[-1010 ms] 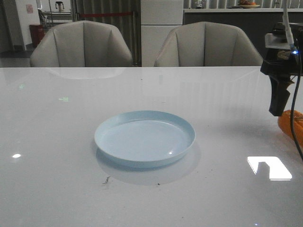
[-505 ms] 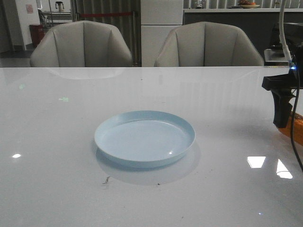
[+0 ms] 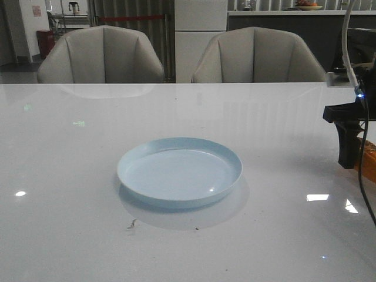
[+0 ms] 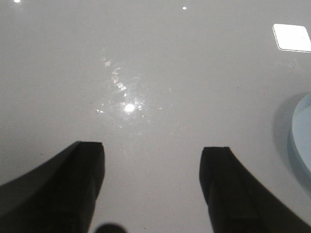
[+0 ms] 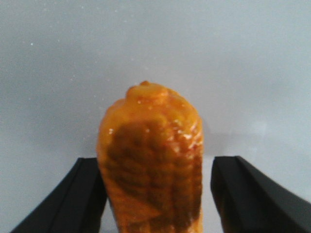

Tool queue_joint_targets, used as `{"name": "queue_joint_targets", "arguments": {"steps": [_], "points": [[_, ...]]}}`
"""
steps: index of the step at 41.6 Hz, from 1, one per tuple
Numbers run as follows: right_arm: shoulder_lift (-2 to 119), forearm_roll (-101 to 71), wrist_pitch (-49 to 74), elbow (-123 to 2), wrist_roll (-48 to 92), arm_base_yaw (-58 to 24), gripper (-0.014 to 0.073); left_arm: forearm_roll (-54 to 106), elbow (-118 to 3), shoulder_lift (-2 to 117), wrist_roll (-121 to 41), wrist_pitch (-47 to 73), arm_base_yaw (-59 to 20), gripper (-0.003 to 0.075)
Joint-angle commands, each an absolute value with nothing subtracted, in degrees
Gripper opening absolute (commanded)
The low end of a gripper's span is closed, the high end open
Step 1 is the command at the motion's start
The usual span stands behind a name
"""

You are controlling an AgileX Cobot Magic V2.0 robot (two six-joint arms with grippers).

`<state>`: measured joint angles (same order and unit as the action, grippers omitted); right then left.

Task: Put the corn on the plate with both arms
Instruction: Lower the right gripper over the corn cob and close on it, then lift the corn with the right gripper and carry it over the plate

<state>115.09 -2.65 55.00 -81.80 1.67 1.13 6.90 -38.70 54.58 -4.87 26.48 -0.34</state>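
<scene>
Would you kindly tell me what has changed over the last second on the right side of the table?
The right pincer has dropped lower over the corn, which now sits between its open jaws with a gap showing on one side; nothing is gripped yet. Less of the corn shows in the front view. The plate stayed put and empty.

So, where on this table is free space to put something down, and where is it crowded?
The table is bare to the left of the plate, in front of it, and behind it toward the chairs. The plate itself holds nothing. It is crowded only at the right edge, where the right tool straddles the corn. The left tool is over bare surface.
</scene>
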Motion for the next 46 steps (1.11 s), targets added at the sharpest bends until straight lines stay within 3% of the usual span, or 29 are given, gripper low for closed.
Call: {"name": "queue_joint_targets", "arguments": {"steps": [1,7,9,24,36,46], "points": [[112.3,-2.4,54.9,-83.6,1.7,1.5,0.0391,7.5,-40.2,53.7,-4.2,22.8,-0.2,0.0487],[112.8,-2.4,54.9,-83.6,1.7,1.5,0.0099,7.5,-40.2,53.7,-4.2,22.7,-0.2,0.0487],[112.7,-2.7,55.6,-84.1,1.7,1.5,0.0039,7.5,-40.2,53.7,-4.2,22.7,-0.2,0.0487],[112.6,-11.0,68.1,-101.7,5.1,-2.3,0.0066,7.5,-40.2,53.7,-4.2,22.7,-0.2,0.0487],[112.8,-13.4,70.9,-115.4,5.1,-13.6,0.0066,7.5,-40.2,53.7,-4.2,22.7,-0.2,0.0487],[116.0,-13.5,69.1,-117.4,5.1,-23.8,0.0066,7.6,-40.2,53.7,-4.2,22.7,-0.2,0.0487]]}}
